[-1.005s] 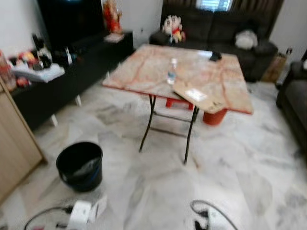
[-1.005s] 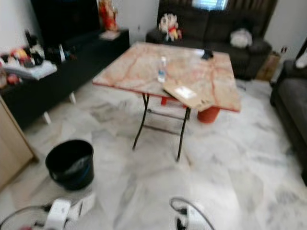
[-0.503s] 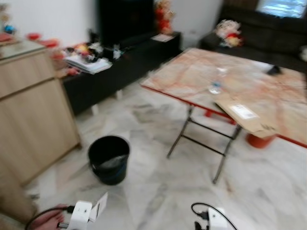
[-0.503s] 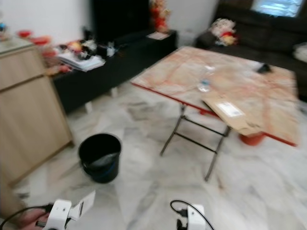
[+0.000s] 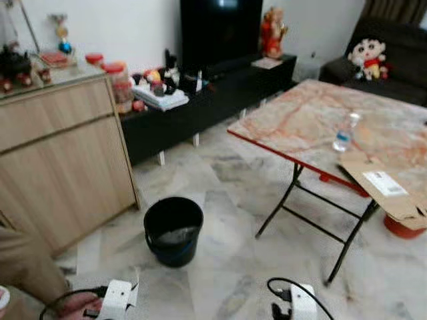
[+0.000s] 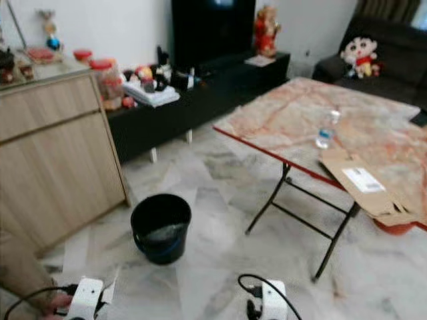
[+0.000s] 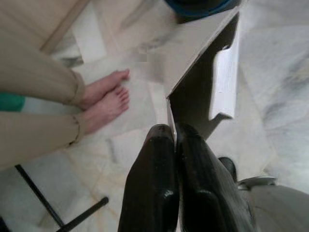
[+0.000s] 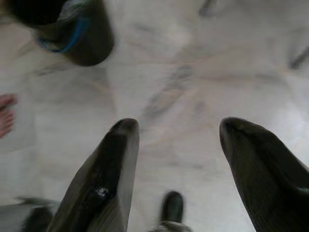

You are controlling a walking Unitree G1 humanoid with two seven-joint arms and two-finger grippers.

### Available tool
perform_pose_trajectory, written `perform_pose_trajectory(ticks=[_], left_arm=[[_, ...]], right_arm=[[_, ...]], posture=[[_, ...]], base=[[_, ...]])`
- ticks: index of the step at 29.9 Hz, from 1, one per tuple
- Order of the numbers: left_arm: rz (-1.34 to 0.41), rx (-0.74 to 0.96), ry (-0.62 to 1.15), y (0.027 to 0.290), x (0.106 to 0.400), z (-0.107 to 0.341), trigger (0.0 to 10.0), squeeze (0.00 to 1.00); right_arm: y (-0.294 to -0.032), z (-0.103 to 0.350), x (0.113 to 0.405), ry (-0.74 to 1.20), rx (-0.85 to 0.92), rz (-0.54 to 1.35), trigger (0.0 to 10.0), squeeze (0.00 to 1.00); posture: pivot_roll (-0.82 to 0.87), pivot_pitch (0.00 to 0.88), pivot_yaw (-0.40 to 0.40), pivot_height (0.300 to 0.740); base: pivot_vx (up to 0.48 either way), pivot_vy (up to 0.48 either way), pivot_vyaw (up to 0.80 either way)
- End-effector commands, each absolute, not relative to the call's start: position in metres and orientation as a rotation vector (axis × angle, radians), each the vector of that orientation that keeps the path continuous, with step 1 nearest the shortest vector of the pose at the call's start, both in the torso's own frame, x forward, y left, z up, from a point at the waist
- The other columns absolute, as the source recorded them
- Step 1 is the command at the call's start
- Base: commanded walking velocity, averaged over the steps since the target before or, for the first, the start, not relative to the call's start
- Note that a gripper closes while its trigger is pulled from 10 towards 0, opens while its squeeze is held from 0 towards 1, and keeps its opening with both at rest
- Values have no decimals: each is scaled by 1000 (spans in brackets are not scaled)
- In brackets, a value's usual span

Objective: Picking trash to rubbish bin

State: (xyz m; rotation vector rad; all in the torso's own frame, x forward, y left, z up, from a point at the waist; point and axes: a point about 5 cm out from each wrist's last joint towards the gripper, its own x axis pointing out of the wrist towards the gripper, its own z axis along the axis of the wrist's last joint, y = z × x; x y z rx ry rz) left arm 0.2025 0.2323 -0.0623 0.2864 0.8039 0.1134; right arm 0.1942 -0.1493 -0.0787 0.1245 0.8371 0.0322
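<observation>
My left claw (image 7: 175, 140) is pinching a folded piece of white card (image 7: 212, 77) tight between its fingers, low over the marble floor (image 5: 220, 267). The black rubbish bin (image 5: 173, 230) is standing just ahead of it. My right claw (image 8: 176, 145) is hanging spread open and empty. A person's bare feet (image 7: 104, 99) are standing beside my left claw.

Floor ahead: open marble floor (image 5: 220, 267) runs from the robot to the bin (image 5: 173, 231).
Left side: wooden cabinet (image 5: 63, 160) stands close beside the bin; a person's feet (image 7: 104, 99) rest on the floor near the left pincer (image 7: 175, 140).
Right side: table (image 5: 313, 123) legs (image 5: 293, 200) stand near the bin, with floor between.
Bin mouth: open from above.
</observation>
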Motion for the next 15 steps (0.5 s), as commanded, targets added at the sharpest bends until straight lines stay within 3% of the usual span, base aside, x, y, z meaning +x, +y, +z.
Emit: perform_pose_trajectory(ticks=[1, 5, 9, 15], left_arm=[[120, 279, 785, 230, 206, -61, 10000, 0], [123, 278, 786, 230, 205, -61, 10000, 0], [126, 277, 786, 230, 205, -61, 10000, 0], [129, 277, 784, 231, 205, -61, 10000, 0]], right_arm=[[-156, -78, 196, 835, 100, 25, 10000, 0], [-156, -77, 197, 827, 90, 32, 10000, 0], [-157, -76, 198, 819, 97, 16, 10000, 0], [-158, -75, 200, 816, 107, 10, 10000, 0]], posture=[[147, 0, -53, 740], [154, 0, -58, 740], [154, 0, -58, 740], [154, 0, -58, 740]], base=[[296, 0, 0], [295, 0, 0], [292, 0, 781], [292, 0, 0]])
